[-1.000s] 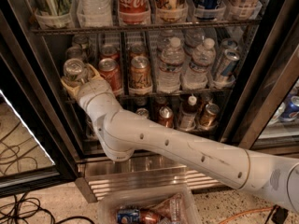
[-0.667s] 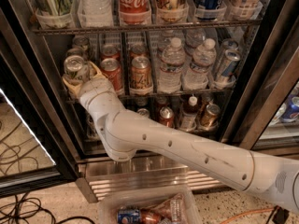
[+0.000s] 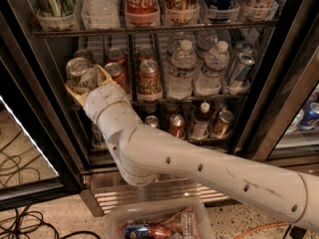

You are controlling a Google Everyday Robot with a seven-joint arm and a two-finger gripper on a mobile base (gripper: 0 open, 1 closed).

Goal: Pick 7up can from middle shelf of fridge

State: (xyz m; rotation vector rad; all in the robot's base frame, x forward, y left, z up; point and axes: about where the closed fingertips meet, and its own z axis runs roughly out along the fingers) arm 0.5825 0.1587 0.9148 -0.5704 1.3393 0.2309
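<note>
Gripper (image 3: 85, 79) clamped on whitish-silver, green-marked 7up can (image 3: 79, 68) at front-left corner of dark wire middle shelf (image 3: 159, 101); I'd lift slightly, retract straight, keep upright.

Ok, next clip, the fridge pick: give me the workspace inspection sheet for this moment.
Surface: middle shelf, a dark wire rack with lanes of cans and water bottles.
Job's things: 7up can in the front row at the shelf's left end; fridge open.
Clutter: red can and orange-brown can to the right of the 7up can; water bottles; clear bin of cans on the floor.
Grippers: gripper at the 7up can; the arm extends in from the lower right.
Cables: black cables on the floor at left; orange cable at lower right.
Surroundings: ribbed steel base; speckled floor.
</note>
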